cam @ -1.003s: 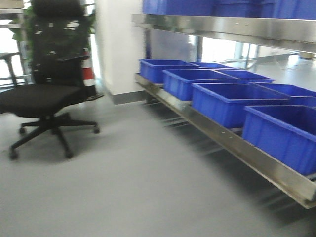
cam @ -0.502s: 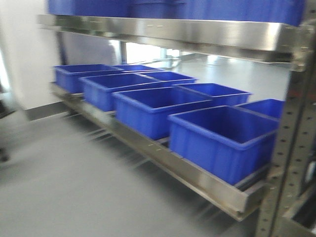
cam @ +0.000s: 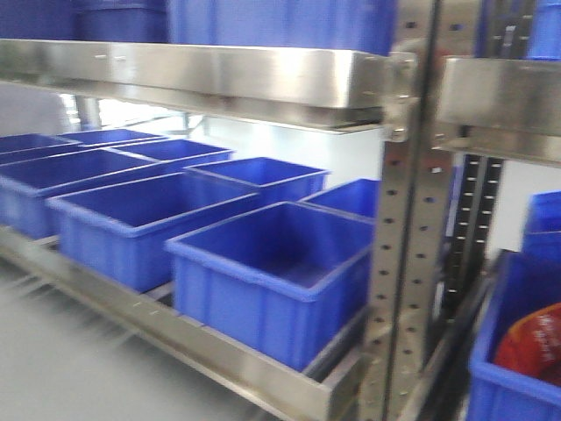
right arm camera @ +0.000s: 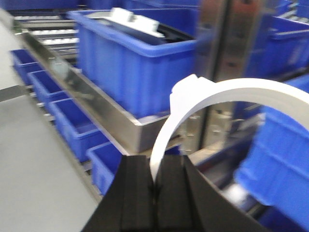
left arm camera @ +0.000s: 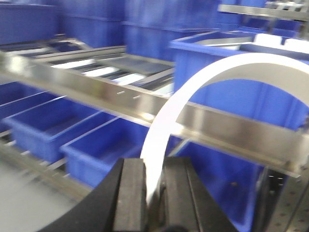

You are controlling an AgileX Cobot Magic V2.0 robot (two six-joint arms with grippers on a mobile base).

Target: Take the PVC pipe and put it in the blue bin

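PVC pipe [left arm camera: 212, 68] sits pinched in the left claw [left arm camera: 154, 193], a white curved piece rising from between the black pads [left arm camera: 133, 193] and arching up and over to the claw's right. The jaws are narrow, clamped right on the white end. Ahead of that claw and above it, a steel shelf rail [left arm camera: 96, 89] runs across. A tall blue bin [left arm camera: 217, 106] stands on it behind the arc. Below and to the claw's left, open blue bins [left arm camera: 96, 150] sit in a row on the lower level.

Over to the right claw [right arm camera: 154, 193]: it too is closed tight on a white curved piece [right arm camera: 231, 92], sweeping up and off to its right. Whether that is a second piece or the other end of the same one, I cannot tell. Ahead and left of this claw a loaded blue bin [right arm camera: 130, 63] rests on a steel shelf [right arm camera: 111, 116], and a perforated upright [right arm camera: 217, 38] stands straight ahead.

The front camera shows neither claw, just the rack: an empty blue bin [cam: 272, 272] nearest, a steel post [cam: 403, 228] beside it, and something red [cam: 535, 346] in the far-right bin [cam: 508, 386].
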